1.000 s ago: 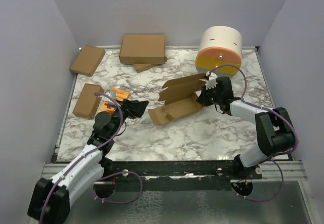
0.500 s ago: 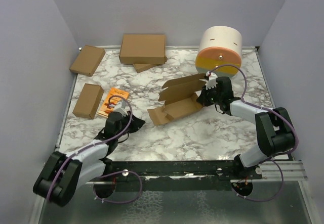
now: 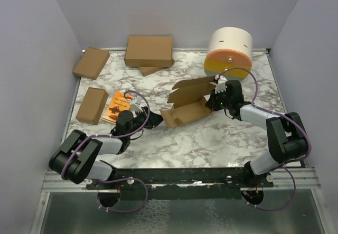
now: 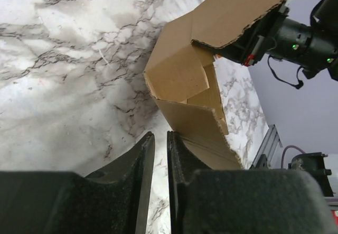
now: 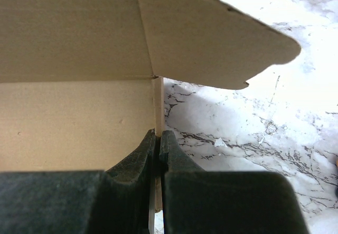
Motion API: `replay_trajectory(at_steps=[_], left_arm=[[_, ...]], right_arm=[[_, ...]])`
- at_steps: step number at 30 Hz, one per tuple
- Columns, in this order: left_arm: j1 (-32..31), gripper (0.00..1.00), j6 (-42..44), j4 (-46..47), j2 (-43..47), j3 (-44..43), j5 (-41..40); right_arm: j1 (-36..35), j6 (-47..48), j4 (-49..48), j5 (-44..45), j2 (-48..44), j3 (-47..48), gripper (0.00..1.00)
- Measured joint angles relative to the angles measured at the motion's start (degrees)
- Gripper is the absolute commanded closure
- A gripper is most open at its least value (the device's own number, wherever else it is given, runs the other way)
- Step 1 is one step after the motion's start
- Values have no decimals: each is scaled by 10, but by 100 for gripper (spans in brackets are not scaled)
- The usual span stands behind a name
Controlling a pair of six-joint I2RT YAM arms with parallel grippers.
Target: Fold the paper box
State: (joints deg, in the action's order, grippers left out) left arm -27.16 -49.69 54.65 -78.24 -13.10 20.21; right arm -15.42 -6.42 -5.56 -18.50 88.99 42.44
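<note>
Right end effector [image 3: 217, 93] pinched the plain brown cardboard paper box [image 3: 186, 112]; left end effector [image 3: 152, 120], barely parted and empty, likely needed to push its end flap squarely.

I've got the paper box [image 3: 186, 106] roughly mid-table, slightly right of centre, sitting on the marble tabletop [image 3: 211, 139]. It's plain brown cardboard and half-erected. The body is a shallow open tray lying diagonally, with its left end nearer the front. The lid panel stands up along the far side, tilted, with a notched top edge. In the left wrist view the near end flap still leans outward and one corner is formed. The right wrist view shows bare inner walls, a crease and a rounded side flap.
</note>
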Motion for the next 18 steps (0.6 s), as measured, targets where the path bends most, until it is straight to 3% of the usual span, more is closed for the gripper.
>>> replay_trajectory(at_steps=[12,18], left_arm=[[-14,73,-15,70,-57,-24,23],[-19,61,-26,96,-102,-30,30]], right_arm=[[0,0,0,0,0,0,99],[0,0,0,0,0,0,99]])
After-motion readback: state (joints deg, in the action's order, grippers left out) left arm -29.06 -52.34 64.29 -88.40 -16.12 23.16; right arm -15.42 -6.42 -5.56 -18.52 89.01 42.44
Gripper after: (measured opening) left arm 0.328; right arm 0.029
